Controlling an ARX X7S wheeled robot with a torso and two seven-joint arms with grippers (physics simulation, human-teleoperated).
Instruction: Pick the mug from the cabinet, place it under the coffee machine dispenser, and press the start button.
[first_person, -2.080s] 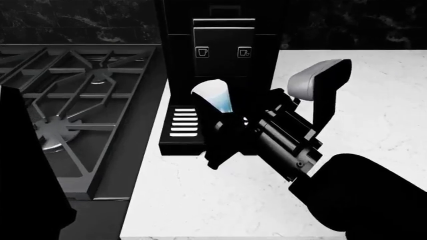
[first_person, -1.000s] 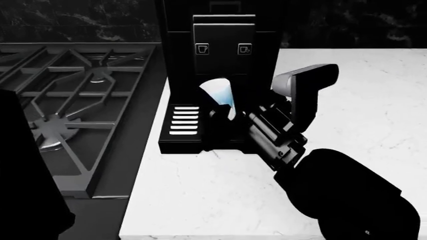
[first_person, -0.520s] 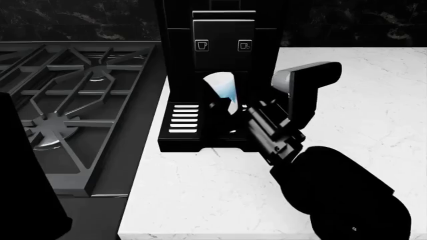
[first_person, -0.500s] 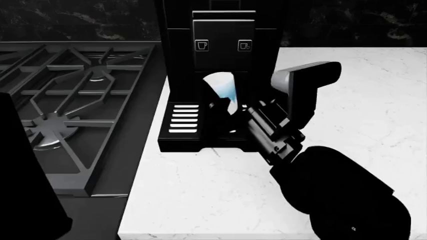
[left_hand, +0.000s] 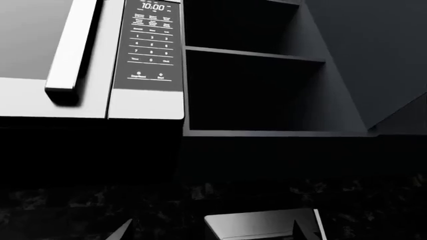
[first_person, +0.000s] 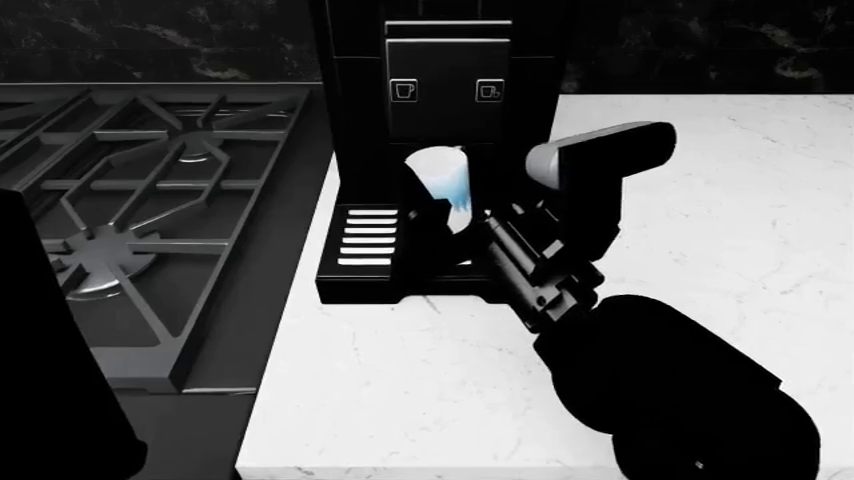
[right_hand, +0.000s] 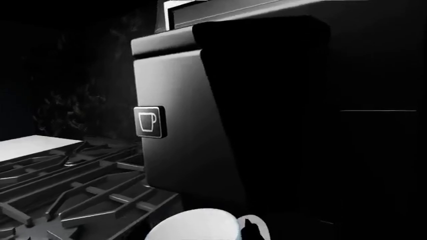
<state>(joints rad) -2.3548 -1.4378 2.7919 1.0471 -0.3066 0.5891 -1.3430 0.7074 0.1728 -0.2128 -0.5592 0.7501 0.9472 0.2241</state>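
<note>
1. Black fills most of the head view. At upper centre stands the coffee machine (first_person: 441, 150), and the coffee machine dispenser (first_person: 449, 90) is its front block, carrying two small cup-icon buttons (first_person: 403, 90). The mug (first_person: 442, 177), white with a bluish outer side, sits tilted under that block, above the slotted drip tray (first_person: 370, 238). The right gripper (first_person: 451, 208) reaches in from the lower right, and its dark fingers are clamped on the mug's lower part. A grey housing (first_person: 594, 152) juts out to the right of the arm. The machine stands on a white marbled counter (first_person: 721, 230); the gas stove grate (first_person: 147, 190) fills the left of the frame. A dark mass at the lower left edge may be the left arm.

2. In the left wrist view, a microwave (left_hand: 90, 60) with a bright bar handle (left_hand: 72, 47) and a keypad occupies the upper left. Open dark cabinet shelves (left_hand: 253, 92) sit at upper centre. A pale lid (left_hand: 257, 225) shows at the bottom centre. The left gripper's own fingers are not clearly visible, so I cannot tell whether they are apart or together.

3. In the right wrist view, the dispenser's face fills the centre, with one cup-icon button at mid left. The mug's white rim (right_hand: 193, 227) shows at the bottom centre, directly beneath the block. Stove grate bars lie at the lower left.
</note>
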